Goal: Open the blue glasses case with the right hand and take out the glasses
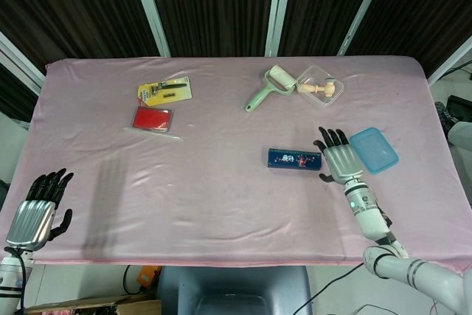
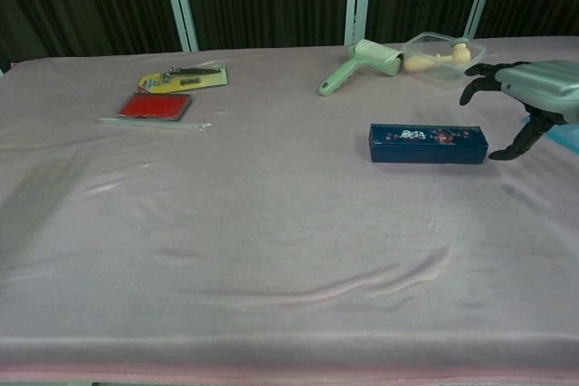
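Note:
The blue glasses case (image 1: 295,159) (image 2: 428,144) lies closed on the pink tablecloth, right of the table's middle. My right hand (image 1: 338,160) (image 2: 534,97) hovers just off the case's right end, fingers spread, holding nothing and not touching the case. At the near left corner, over the table top, my left hand (image 1: 35,213) stays open and empty; the chest view does not show it. No glasses are visible.
A light blue lid (image 1: 374,150) lies right of my right hand. At the back are a green lint roller (image 1: 267,86) and a clear box (image 1: 320,85) with a wooden piece. A red pad (image 1: 152,118) and a yellow card (image 1: 164,91) sit at the back left.

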Available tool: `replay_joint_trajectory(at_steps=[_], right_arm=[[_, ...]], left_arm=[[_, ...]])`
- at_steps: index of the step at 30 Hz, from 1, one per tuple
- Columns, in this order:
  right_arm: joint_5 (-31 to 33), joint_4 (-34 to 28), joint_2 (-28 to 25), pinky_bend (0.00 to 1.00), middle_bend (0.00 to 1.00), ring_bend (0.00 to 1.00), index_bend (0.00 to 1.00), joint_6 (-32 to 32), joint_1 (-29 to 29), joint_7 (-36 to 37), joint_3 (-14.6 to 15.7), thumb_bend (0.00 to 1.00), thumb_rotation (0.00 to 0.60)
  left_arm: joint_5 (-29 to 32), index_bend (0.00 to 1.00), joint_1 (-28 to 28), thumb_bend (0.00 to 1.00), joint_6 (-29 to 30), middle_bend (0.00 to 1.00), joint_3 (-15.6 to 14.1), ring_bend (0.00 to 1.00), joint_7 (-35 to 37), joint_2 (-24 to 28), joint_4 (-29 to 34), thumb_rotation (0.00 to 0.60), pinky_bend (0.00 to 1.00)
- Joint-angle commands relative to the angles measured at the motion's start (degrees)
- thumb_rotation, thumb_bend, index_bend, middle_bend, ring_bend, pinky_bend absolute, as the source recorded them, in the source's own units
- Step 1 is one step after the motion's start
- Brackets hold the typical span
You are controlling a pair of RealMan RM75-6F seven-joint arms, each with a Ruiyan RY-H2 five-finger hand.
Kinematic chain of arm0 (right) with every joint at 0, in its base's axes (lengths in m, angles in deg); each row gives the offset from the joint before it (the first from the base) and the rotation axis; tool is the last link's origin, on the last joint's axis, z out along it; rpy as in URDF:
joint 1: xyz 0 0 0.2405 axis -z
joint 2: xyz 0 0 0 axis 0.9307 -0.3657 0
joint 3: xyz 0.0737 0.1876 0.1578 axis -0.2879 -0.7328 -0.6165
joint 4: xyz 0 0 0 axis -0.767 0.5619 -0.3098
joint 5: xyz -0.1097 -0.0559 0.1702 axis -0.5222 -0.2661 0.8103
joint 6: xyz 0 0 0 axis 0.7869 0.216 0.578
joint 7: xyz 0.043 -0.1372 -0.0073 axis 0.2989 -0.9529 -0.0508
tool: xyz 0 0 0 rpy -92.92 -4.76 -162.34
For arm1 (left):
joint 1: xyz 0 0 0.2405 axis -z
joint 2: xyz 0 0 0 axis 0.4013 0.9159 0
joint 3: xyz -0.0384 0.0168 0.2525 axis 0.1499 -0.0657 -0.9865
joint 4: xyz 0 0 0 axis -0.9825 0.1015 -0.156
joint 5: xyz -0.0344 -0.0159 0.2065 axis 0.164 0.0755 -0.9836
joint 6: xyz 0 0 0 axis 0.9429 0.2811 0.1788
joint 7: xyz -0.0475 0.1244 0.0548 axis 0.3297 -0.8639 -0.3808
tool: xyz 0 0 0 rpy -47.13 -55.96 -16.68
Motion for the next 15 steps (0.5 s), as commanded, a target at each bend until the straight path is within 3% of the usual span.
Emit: replay_joint_trajectory(at_steps=[1,6,15], right_arm=[[0.4,1.9,1.2,0.0,0.09,0.01,0.38,1.1,-1.0,1.7,0.3,0.33,0.6],[0.1,3.8,2.2,0.0,0.13,0.03,0.44,1.8,-2.1,3.6,0.6,0.42,0.6],[0.5,3.8,2.6,0.0,0.15,0.04,0.47,2.2,-3.4,3.1,1.3,0.46,0.6]], left_arm=[[0.0,0.0,0.0,0.47,0.0,0.0,0.0,0.0,-0.1,0.0,0.0,0.6,0.06],[0.1,0.0,0.1,0.47,-0.2,0.0,0.0,0.0,-0.2,-0.1,0.0,0.6,0.06],[0.1,0.0,0.0,0.47,0.0,0.0,0.0,0.0,0.0,0.0,0.0,0.6,0.06]])
